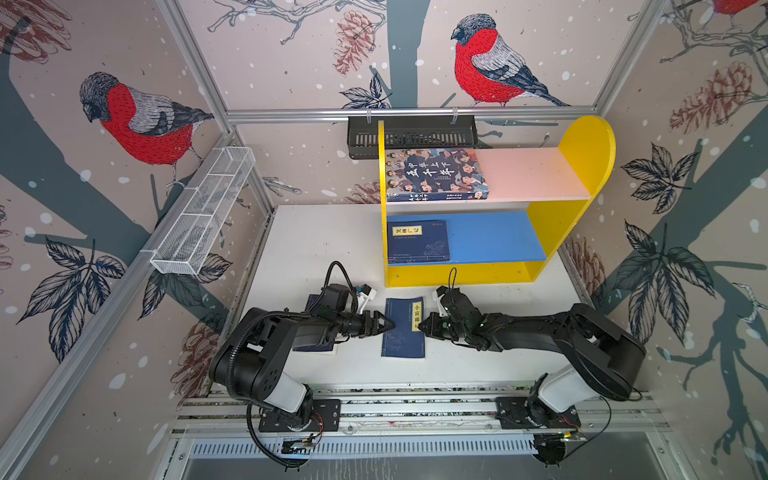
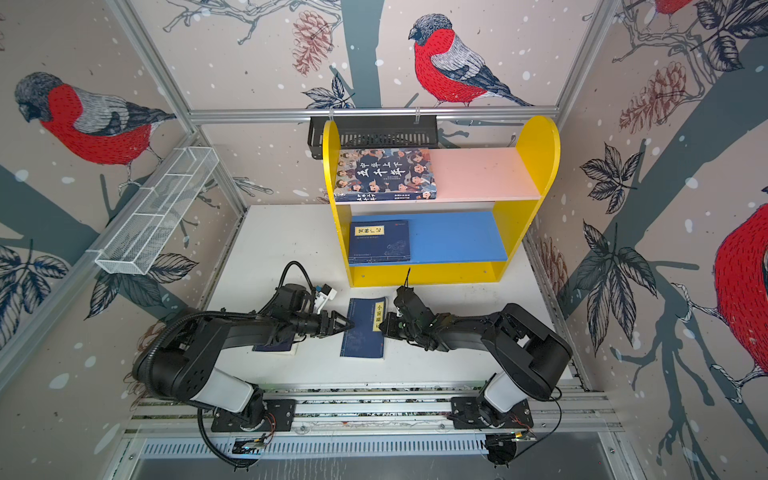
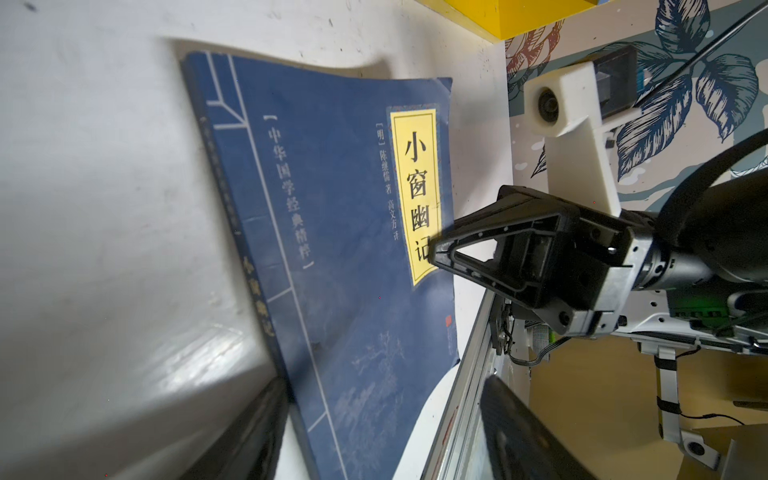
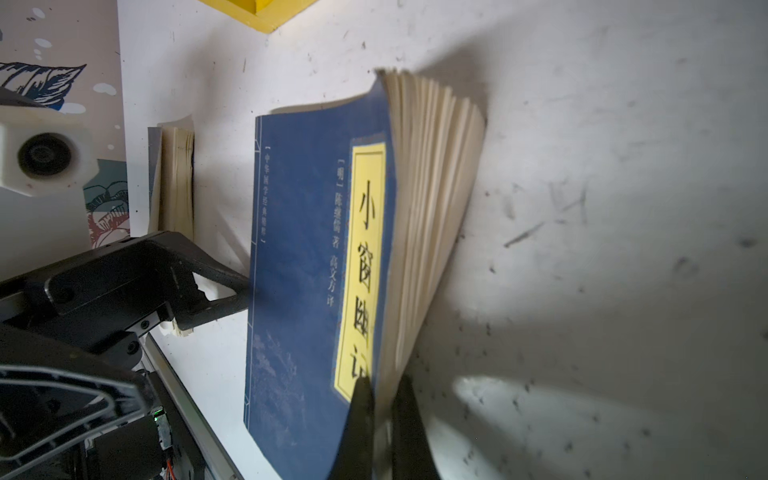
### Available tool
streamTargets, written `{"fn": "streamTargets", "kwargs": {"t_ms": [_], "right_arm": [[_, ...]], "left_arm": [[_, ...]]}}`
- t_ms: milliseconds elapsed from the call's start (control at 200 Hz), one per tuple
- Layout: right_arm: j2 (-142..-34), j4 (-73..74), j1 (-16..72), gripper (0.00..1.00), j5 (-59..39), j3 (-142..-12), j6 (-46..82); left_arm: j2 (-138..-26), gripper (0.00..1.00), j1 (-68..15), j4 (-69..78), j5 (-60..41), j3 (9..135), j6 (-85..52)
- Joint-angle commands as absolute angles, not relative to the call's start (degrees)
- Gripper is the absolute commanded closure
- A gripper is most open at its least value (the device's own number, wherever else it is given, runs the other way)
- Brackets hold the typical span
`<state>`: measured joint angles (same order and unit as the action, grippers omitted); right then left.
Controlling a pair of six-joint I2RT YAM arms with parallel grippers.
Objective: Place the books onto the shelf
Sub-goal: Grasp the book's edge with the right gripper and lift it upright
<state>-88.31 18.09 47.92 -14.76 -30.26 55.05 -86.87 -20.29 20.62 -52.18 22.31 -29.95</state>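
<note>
Our right end effector [image 4: 384,419] is clamped on the blue book [image 1: 401,332] by its page edge, near the front edge of the counter [image 1: 316,241]. Our left end effector [image 1: 390,326] is apart. The floppy book could slip out.

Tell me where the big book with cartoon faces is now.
In both top views the big book lies flat on the pink upper board, at its left end beside the yellow side panel, above a navy paperback.
</note>
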Motion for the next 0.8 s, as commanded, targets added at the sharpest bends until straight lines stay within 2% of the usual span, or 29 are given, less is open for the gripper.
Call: {"fn": "streamTargets", "kwargs": {"t_ms": [0,165,330,435,790], "right_arm": [[-87.04,22.38,47.67,0.99,-18.75,-29.59,53.17],[-83.59,22.78,45.96,1.0,-23.12,-28.98,50.58],[-79.81,20.01,43.65,1.0,-27.38,-29.72,47.54],[-77.52,18.78,42.25,1.0,-29.67,-29.88,46.55],[-72.97,23.99,41.04,1.0,-39.61,-29.37,47.43]], "left_arm": [[-84.99,0.25,-20.6,16.45,-50.34,23.15,-28.31],[-76.33,0.22,-18.66,8.25,-44.21,26.43,-23.29],[-70.09,0.16,-12.54,8.05,-44.82,24.07,-25.3],[-69.39,0.16,-11.51,6.79,-44.91,24.43,-24.57],[-69.79,0.14,-11.6,17.69,-56.02,21.19,-33.63]]}}
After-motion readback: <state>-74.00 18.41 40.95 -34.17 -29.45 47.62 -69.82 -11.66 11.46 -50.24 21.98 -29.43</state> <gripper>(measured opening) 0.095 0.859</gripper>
